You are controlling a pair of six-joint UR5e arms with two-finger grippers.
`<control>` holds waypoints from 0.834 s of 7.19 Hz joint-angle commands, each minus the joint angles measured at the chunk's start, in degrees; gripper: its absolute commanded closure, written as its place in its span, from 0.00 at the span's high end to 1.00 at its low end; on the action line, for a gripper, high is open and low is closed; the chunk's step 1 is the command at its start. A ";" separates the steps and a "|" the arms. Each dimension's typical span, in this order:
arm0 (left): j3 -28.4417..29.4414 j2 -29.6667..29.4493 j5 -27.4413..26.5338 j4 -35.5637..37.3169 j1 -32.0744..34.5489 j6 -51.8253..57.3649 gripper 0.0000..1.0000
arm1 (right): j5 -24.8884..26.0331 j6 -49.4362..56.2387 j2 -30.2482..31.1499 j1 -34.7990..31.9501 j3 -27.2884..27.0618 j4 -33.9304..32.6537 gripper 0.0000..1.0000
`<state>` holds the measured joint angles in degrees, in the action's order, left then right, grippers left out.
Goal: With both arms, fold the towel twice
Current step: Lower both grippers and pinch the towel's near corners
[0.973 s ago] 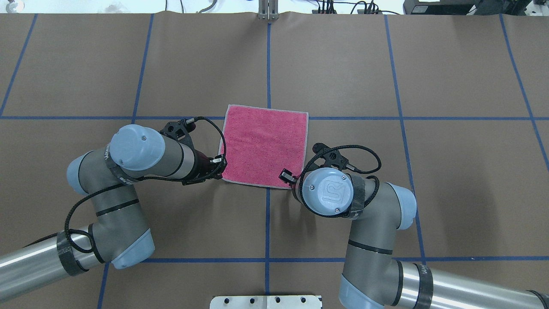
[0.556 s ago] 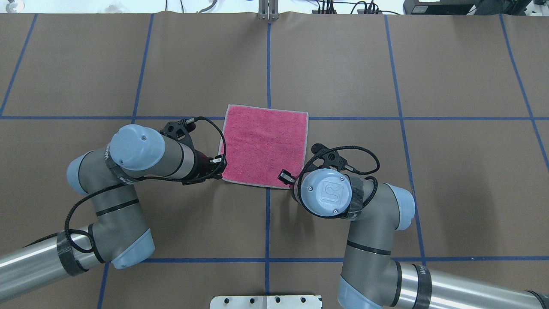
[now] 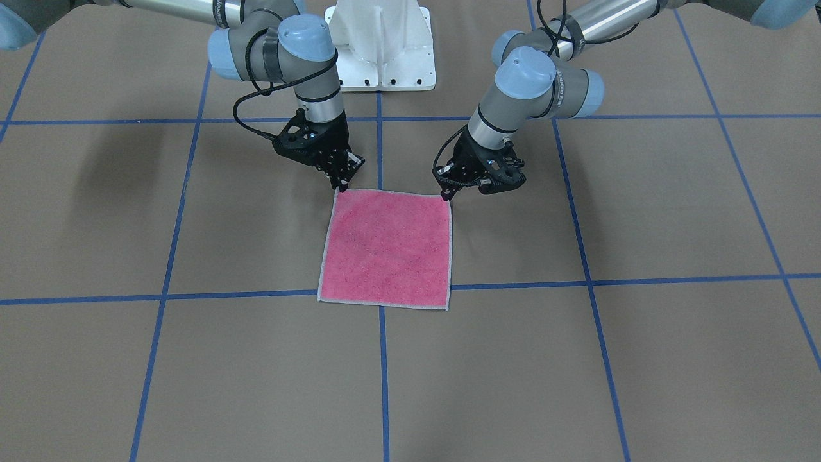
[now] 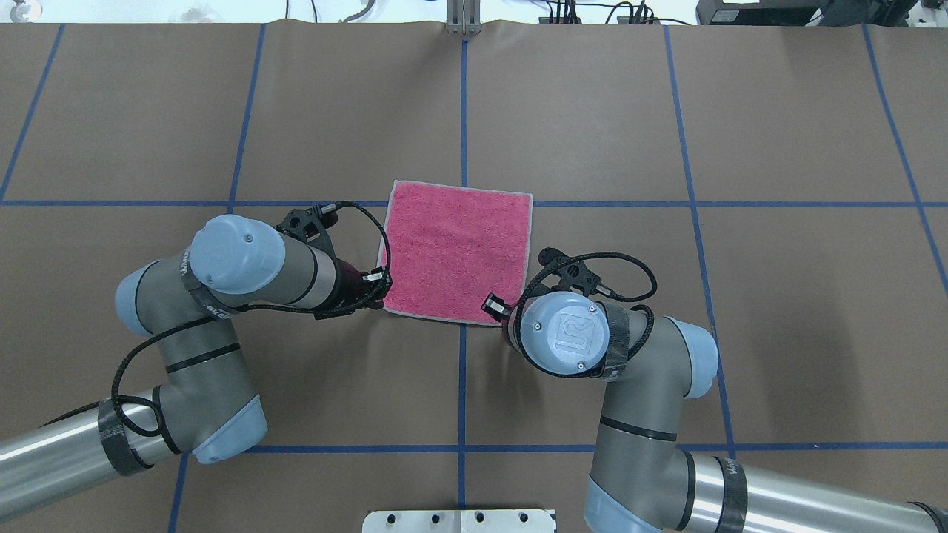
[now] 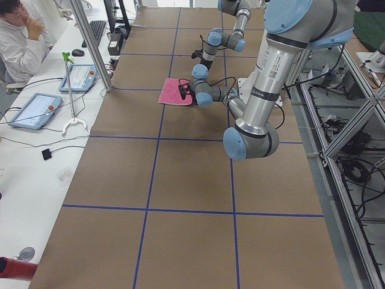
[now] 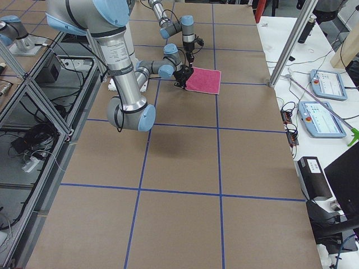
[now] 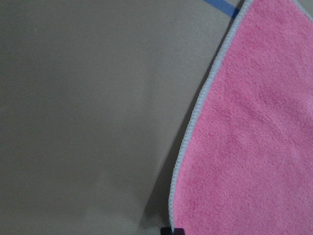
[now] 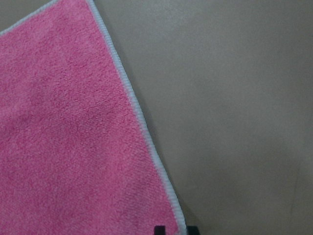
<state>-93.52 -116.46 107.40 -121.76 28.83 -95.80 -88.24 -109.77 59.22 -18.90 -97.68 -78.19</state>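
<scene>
Here, just out from the white pedestal base point(image 3: 383, 45), the left gripper point(image 3: 446, 192) and right gripper point(image 3: 340, 186) rest on the two base-side corners of the towel point(image 3: 387, 247), their grip impossible to judge. The towel lies flat, pink face up, stretching away from the base.

table point(image 4: 778, 111) | blue tape grid point(image 4: 464, 111) | seated operator point(image 5: 21, 45) | tablet point(image 5: 31, 110)
</scene>
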 commanded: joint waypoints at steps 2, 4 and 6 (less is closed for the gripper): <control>0.00 -0.09 0.00 0.03 0.00 0.00 0.00 | 0.09 0.00 0.10 -0.17 -0.23 -0.03 0.00; -1.05 -0.09 0.09 0.03 0.00 0.00 0.00 | -0.43 0.44 0.45 -1.22 -1.98 -0.29 0.00; -3.59 0.00 2.09 0.38 0.00 -0.18 0.00 | -2.45 0.53 5.44 -1.67 -9.34 -0.47 0.00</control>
<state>-95.57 -116.53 108.09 -121.61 28.83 -95.88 -89.58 -109.31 62.00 -20.29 -102.99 -78.54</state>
